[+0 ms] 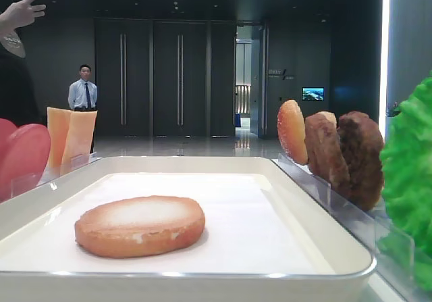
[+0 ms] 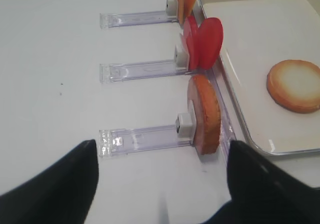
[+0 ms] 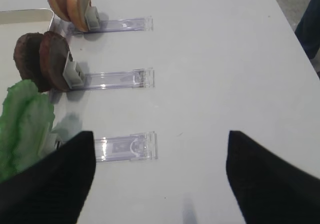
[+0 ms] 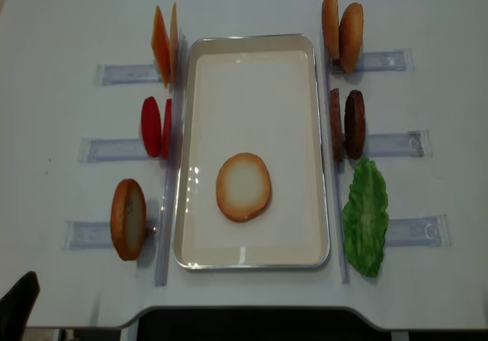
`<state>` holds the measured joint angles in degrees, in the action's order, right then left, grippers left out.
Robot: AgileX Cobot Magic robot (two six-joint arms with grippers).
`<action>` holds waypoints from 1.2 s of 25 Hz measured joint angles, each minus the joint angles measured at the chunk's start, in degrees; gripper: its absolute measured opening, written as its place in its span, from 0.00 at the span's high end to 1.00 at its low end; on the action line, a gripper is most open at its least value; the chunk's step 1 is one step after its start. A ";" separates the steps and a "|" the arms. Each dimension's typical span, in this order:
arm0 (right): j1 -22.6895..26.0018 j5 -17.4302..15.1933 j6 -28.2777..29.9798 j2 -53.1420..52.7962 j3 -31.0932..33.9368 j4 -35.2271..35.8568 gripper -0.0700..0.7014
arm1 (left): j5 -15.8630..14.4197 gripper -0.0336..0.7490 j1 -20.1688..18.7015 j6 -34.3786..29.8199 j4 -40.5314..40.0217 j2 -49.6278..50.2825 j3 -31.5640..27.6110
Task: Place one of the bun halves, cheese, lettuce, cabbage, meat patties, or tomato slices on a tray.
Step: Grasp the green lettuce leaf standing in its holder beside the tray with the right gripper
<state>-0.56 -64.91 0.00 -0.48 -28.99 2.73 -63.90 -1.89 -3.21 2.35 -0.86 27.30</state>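
A bun half (image 4: pixel 243 186) lies flat, pale face up, in the white tray (image 4: pixel 252 42). Left of the tray stand the cheese (image 4: pixel 164 45), tomato slices (image 4: pixel 155 127) and another bun half (image 4: pixel 128 219). Right of it stand two bun halves (image 4: pixel 341 30), meat patties (image 4: pixel 353 124) and lettuce (image 4: pixel 366 215). Cabbage is out of view. My left gripper (image 2: pixel 160 184) hangs open over bare table, short of the near bun half (image 2: pixel 205 114). My right gripper (image 3: pixel 160 179) is open too, empty, beside the lettuce (image 3: pixel 22 124).
Clear plastic holder rails (image 4: pixel 396 230) stick out from each food stack towards the table's sides. The table's front edge (image 4: pixel 252 310) runs close to the tray. Behind the table a man (image 1: pixel 84 92) stands and a hand (image 1: pixel 20 11) shows at top left.
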 joint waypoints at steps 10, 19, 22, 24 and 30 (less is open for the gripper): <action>0.00 0.00 0.00 0.00 0.00 0.05 0.26 | 0.05 0.25 0.00 0.00 0.00 0.00 0.00; 0.00 0.00 0.00 0.00 0.00 0.88 0.27 | 0.05 0.39 0.00 -0.57 0.01 0.00 0.00; 0.00 0.00 0.00 0.00 0.00 2.85 0.27 | 0.05 0.43 0.00 -0.62 0.01 0.00 0.00; 0.00 0.00 0.00 0.00 0.00 3.61 0.28 | 0.05 0.46 0.00 -0.63 0.01 0.00 0.00; 0.00 0.05 0.00 0.00 0.00 4.39 0.32 | 0.05 0.54 0.00 -0.63 0.01 0.00 0.00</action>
<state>-0.56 -64.86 0.00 -0.48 -28.99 7.12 -63.85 -1.89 -3.84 2.36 -0.86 27.30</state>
